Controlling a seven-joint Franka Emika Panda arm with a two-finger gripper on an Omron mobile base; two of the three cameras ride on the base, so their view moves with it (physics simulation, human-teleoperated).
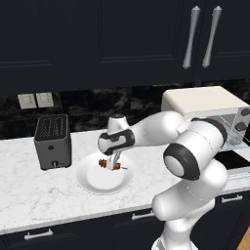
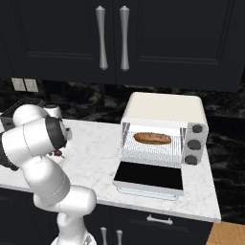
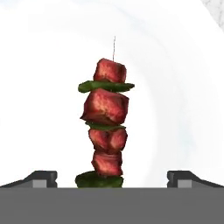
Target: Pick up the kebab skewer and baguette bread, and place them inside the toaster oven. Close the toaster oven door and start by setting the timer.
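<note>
Gripper over the kebab skewer, jaws wide apart and empty.

In the hand view the kebab skewer (image 3: 106, 127) lies on the white plate (image 3: 183, 87), its long axis running from the bottom centre of the frame up toward the top, midway between the two spread fingertips (image 3: 41, 177) at the lower corners; closing would pinch it across its width. In the left base view the gripper (image 1: 114, 163) hangs right above the skewer at centre frame. The baguette bread (image 2: 152, 138) already sits on the rack of the toaster oven (image 2: 165, 110), whose door (image 2: 149, 176) hangs open.
</note>
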